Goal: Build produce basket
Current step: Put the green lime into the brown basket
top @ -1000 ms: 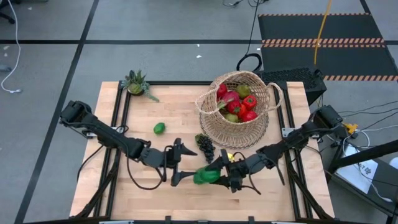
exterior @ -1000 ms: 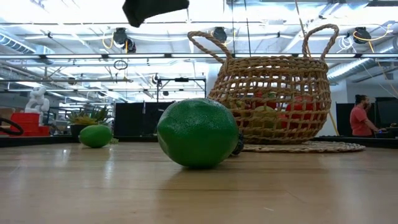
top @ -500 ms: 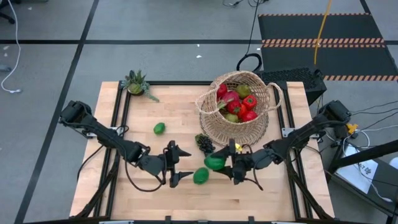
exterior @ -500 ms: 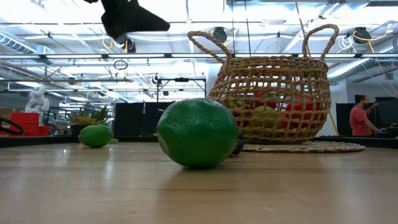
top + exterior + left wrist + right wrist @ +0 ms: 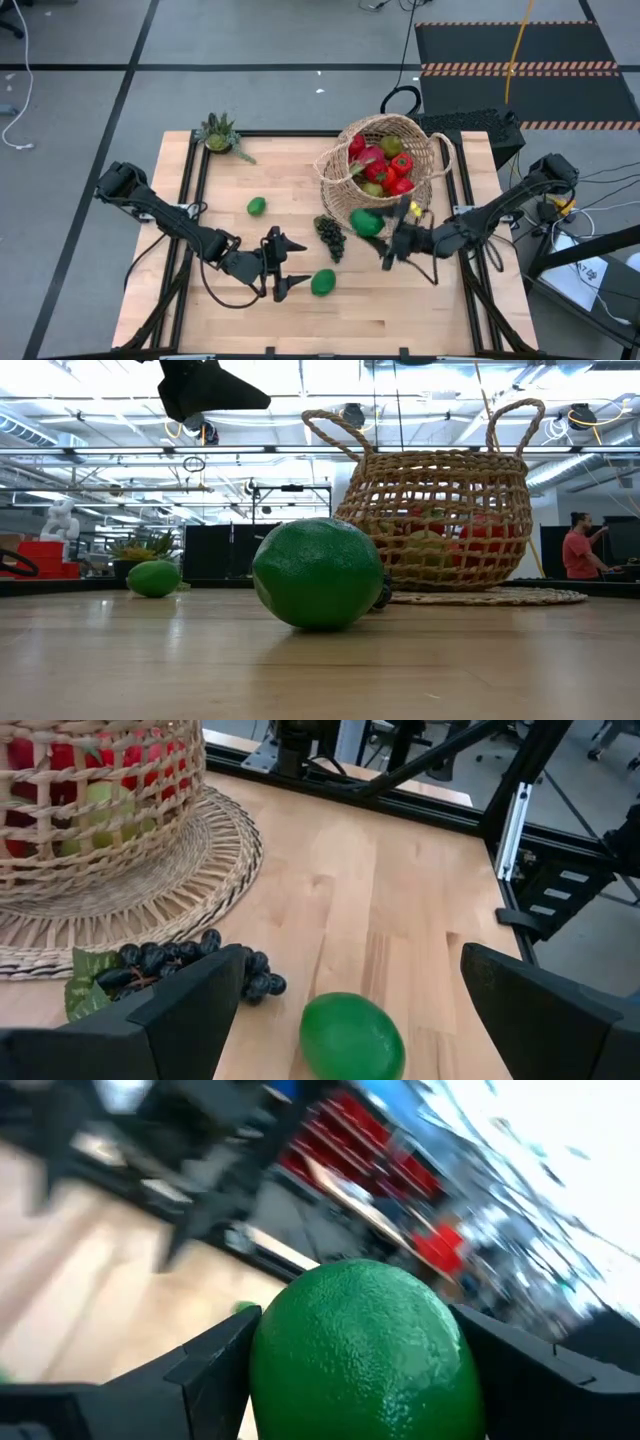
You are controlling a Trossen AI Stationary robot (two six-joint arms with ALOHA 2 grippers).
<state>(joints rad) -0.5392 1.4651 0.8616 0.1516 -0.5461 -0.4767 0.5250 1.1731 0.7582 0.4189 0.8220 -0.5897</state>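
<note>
The tan wicker basket [image 5: 385, 190] stands on its flat woven base toward the table's far right and holds red and yellow-green fruit. My right gripper [image 5: 372, 224] is shut on a green lime [image 5: 364, 220] just off the basket's near wall. My left gripper [image 5: 292, 266] is open near the table's near middle, and a second lime [image 5: 323, 282] rests on the wood just to its right. In the left wrist view that lime [image 5: 352, 1035] lies ahead of the open fingers, untouched. Dark grapes [image 5: 330, 236] lie beside the basket, and a small lime [image 5: 257, 206] sits farther left. My right gripper has the lime [image 5: 365, 1370] pinched between its two fingers [image 5: 215, 1370], one on each side of the fruit. The fingers reach in from the table's right. The lime is lifted clear of the table, next to the basket's near wall.
A spiky potted plant [image 5: 220, 135] stands at the far left corner. The low view shows the resting lime [image 5: 318, 573] large in front, the basket [image 5: 440, 520] behind it, and part of my left gripper [image 5: 205, 385] overhead. A person [image 5: 580, 550] stands far behind.
My right gripper has carried its lime up from beside the resting lime at the table's near middle, toward the far right, to the basket's near wall. My left gripper has shifted slightly toward the table's left and stayed open. The other lime has stayed where it was.
</note>
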